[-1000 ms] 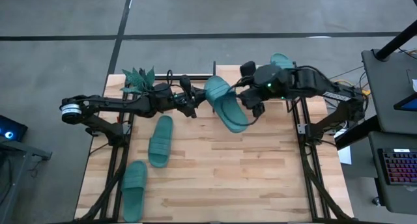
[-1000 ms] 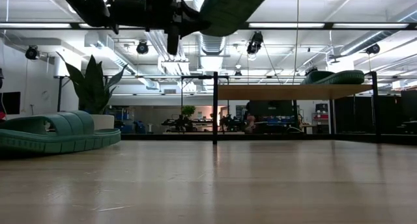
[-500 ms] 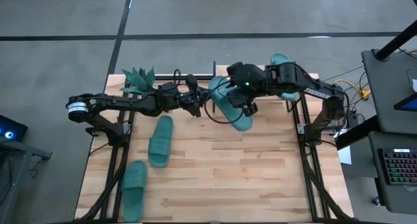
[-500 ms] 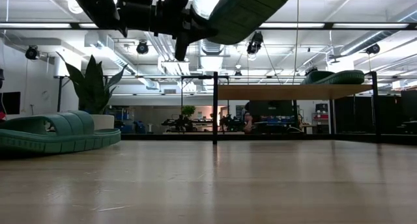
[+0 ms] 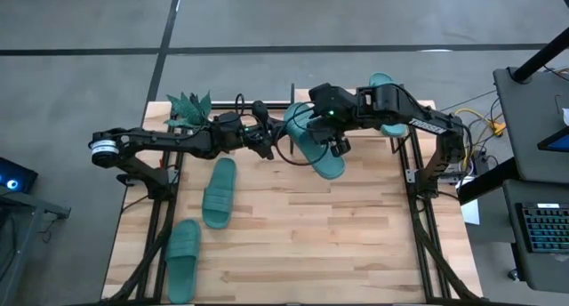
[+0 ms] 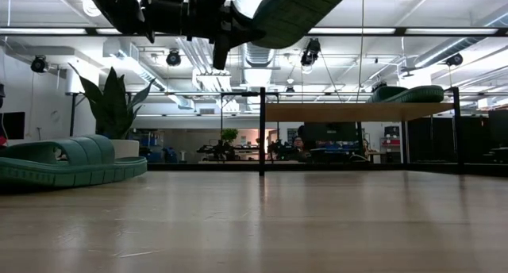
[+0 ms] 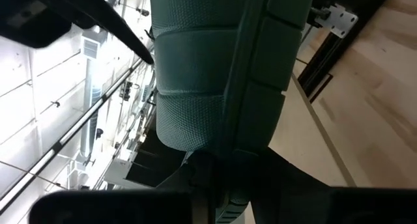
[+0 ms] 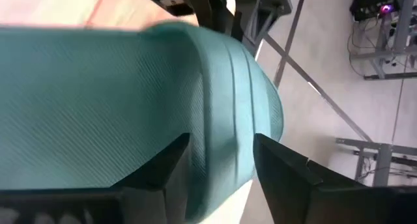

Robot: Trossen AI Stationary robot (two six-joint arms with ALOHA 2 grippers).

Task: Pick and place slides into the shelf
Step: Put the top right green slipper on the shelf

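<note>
Slide held up in the air between two grippers, near the shelf.

On the left of the table, two slides lie flat: one slide near the front edge and another slide a bit farther back, with a green plant at the back corner. The left gripper is squeezed nearly shut on one end of the raised slide, which hangs tilted above the wood, close to the shelf. The right gripper reaches in from the other side, and its two dark fingers sit about half open around the slide's edge, one on each side; whether they press on it cannot be told. Farther right, a fourth slide rests on top of the shelf.
</note>
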